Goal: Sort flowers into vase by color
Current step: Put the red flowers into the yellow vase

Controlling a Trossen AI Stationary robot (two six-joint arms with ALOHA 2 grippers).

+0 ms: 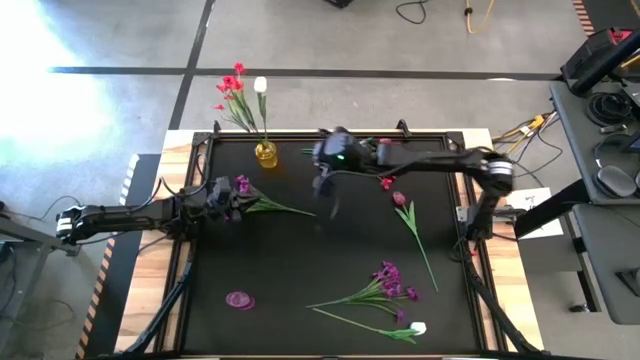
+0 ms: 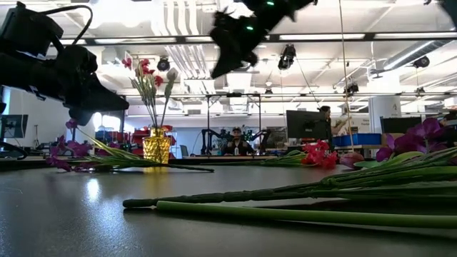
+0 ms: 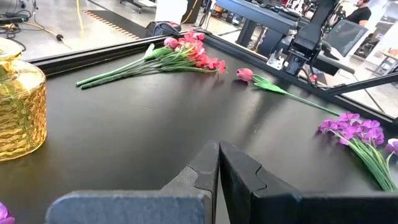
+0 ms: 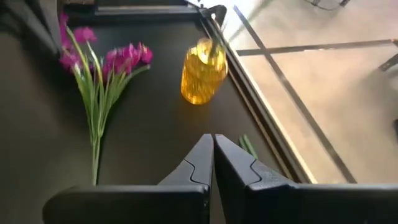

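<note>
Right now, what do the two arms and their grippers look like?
Both arms are dark, jointed tubes. The right arm shows a small green light near its wrist, and cables trail from the left arm. The left gripper and the right gripper have black, angular, notched fingers.

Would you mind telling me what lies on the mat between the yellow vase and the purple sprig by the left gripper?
Nothing: in the right wrist view, bare black mat separates the yellow vase from the purple sprig.
</note>
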